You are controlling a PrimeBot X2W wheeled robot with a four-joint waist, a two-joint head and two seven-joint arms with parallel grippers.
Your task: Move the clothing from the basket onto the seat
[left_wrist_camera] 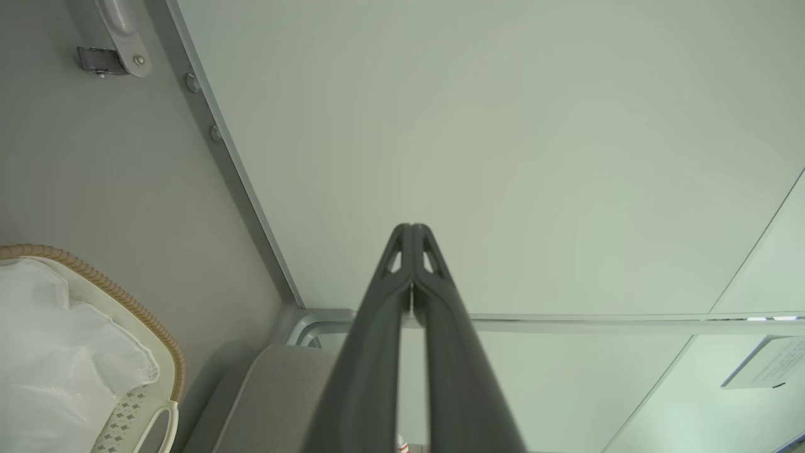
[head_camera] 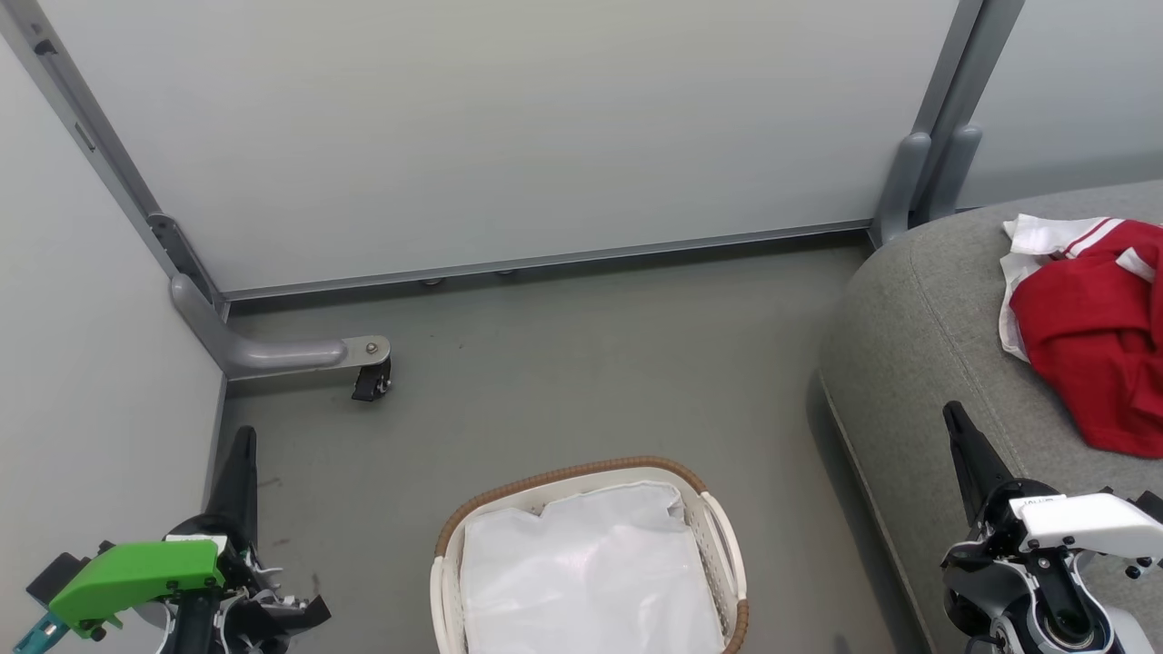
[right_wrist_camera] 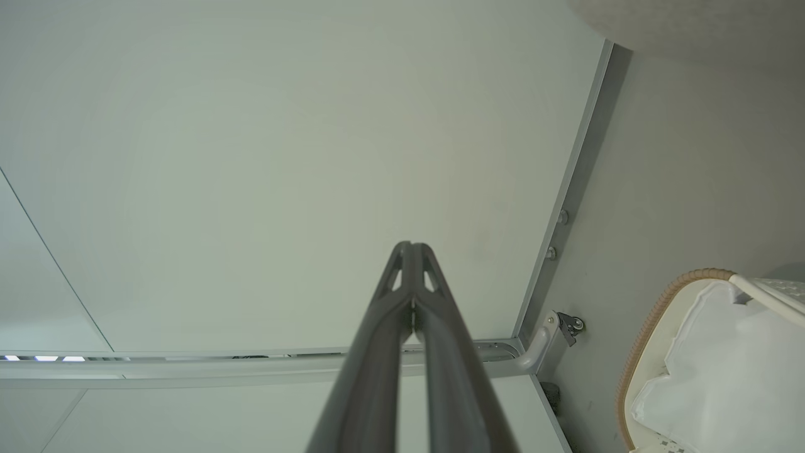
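The clothing (head_camera: 1090,363), red with white trim, is bunched up on the grey seat (head_camera: 918,345) at the right, and the frame edge cuts part of it off so you can't see the whole pile. The basket (head_camera: 581,474) sits on the grey floor (head_camera: 591,363) with its white liner (head_camera: 591,572) showing, near end cropped, and pale panels (head_camera: 500,136) on a wheeled foot (head_camera: 372,380) box in the corner. Meanwhile the left pincer (head_camera: 243,445) and right pincer (head_camera: 952,416) are both pressed closed with nothing in them.
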